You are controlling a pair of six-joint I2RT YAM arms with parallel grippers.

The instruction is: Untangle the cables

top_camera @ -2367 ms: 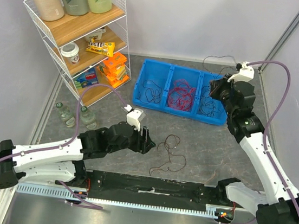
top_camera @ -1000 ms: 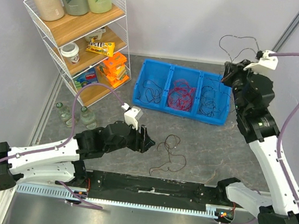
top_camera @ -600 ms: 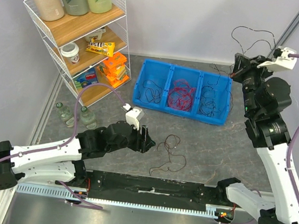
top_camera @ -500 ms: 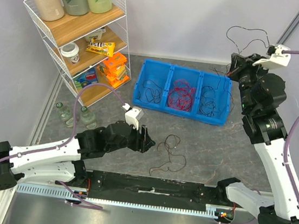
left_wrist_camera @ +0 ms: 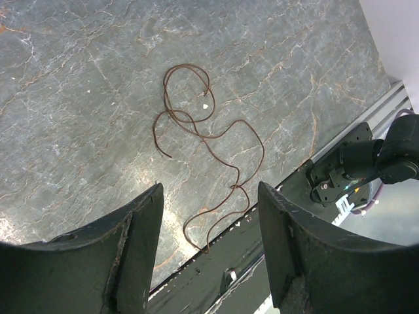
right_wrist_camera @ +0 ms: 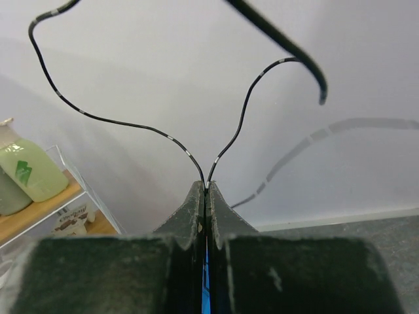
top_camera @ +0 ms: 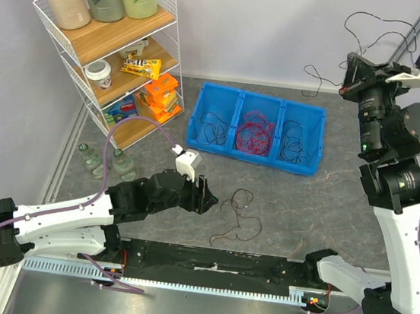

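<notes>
Top view: the right jaws, high at the far right, pinch a black cable (top_camera: 377, 17) looping in the air beyond the blue bin (top_camera: 300, 168); red cables (top_camera: 252, 135) lie in its middle compartment

Left wrist: the left jaws stand wide apart, empty, above a reddish cable (left_wrist_camera: 203, 140) loose on the table (left_wrist_camera: 78, 98)

Right wrist: the right jaws are closed tight on the black cable, seemingly two strands

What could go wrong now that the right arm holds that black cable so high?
The right gripper pinches the thin black cable at one spot, so it may slip free. Its loose end trails toward the blue bin and could snag the clumps there. The open left gripper may miss the thin brown cable on the table.
</notes>
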